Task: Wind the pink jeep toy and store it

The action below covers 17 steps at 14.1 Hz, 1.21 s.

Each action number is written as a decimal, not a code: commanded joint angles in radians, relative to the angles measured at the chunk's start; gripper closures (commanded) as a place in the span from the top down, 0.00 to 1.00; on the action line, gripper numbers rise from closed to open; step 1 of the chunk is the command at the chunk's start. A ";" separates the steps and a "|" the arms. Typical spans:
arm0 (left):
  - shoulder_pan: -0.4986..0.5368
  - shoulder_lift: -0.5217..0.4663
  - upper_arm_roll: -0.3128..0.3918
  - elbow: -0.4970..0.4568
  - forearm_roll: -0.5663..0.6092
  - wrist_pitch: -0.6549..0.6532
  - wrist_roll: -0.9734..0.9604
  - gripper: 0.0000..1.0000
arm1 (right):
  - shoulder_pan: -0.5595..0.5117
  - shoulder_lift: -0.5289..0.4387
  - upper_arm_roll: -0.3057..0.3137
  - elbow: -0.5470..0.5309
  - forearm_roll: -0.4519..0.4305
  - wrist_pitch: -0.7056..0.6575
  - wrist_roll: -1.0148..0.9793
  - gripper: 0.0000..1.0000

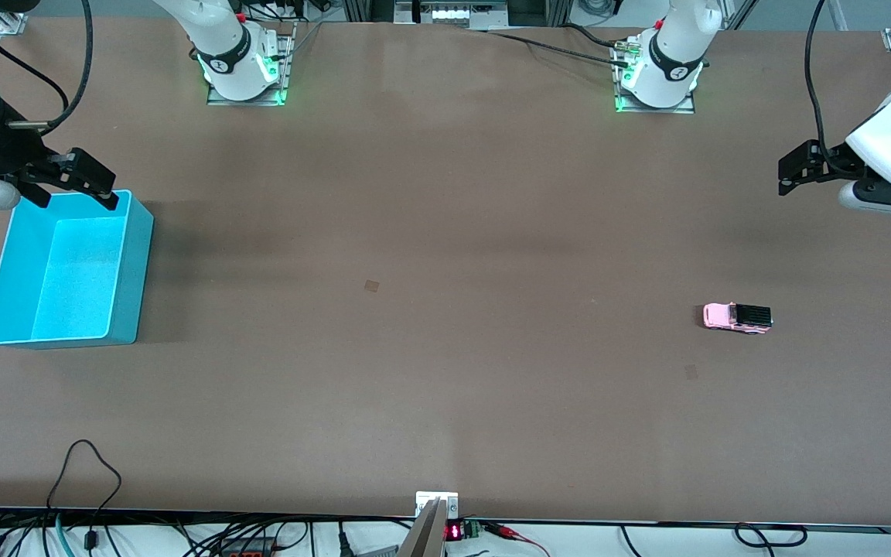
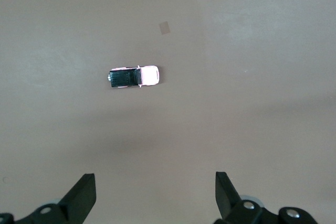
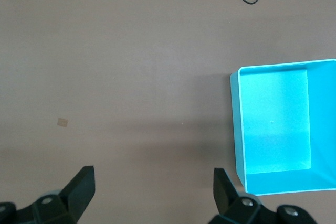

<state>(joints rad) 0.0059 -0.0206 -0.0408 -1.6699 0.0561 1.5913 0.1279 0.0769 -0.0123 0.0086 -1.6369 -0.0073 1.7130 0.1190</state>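
Note:
The pink jeep toy (image 1: 737, 317) stands on its wheels on the brown table toward the left arm's end, its black roof panel facing up. In the left wrist view the jeep (image 2: 134, 76) lies well clear of my left gripper (image 2: 156, 182), which is open and empty. That left gripper (image 1: 790, 174) hangs over bare table at the left arm's end. My right gripper (image 1: 74, 199) hovers open and empty over bare table beside the turquoise bin (image 1: 132, 271). In the right wrist view the right gripper (image 3: 154, 177) is beside the empty bin (image 3: 237, 129).
The two arm bases (image 1: 244, 62) (image 1: 658, 70) stand along the table's edge farthest from the front camera. A black cable loop (image 1: 86, 472) lies on the edge nearest it. Small square marks (image 1: 371, 285) (image 1: 691, 372) sit flat on the table.

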 commanded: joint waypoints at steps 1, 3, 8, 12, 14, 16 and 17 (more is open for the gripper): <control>-0.006 0.016 0.002 0.036 0.018 -0.031 -0.002 1.00 | 0.009 -0.003 -0.007 0.015 -0.014 -0.021 -0.007 1.00; -0.006 0.016 0.001 0.036 0.016 -0.040 -0.002 1.00 | 0.009 -0.003 -0.007 0.015 -0.014 -0.021 -0.007 1.00; -0.006 0.016 0.002 0.036 0.017 -0.047 -0.002 1.00 | 0.009 -0.003 -0.007 0.015 -0.014 -0.021 -0.007 1.00; -0.006 0.016 0.002 0.036 0.011 -0.048 -0.002 1.00 | 0.009 -0.003 -0.007 0.017 -0.014 -0.021 -0.007 1.00; -0.006 0.016 0.002 0.036 0.008 -0.048 -0.002 1.00 | 0.009 -0.005 -0.007 0.015 -0.014 -0.021 -0.007 1.00; -0.006 0.016 0.002 0.036 0.008 -0.048 -0.002 1.00 | 0.009 -0.005 -0.007 0.017 -0.014 -0.021 -0.007 1.00; -0.006 0.016 0.002 0.036 0.008 -0.048 -0.004 1.00 | 0.009 -0.005 -0.007 0.017 -0.014 -0.021 -0.007 1.00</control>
<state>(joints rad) 0.0059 -0.0187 -0.0409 -1.6665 0.0561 1.5669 0.1279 0.0769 -0.0125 0.0086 -1.6367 -0.0073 1.7123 0.1190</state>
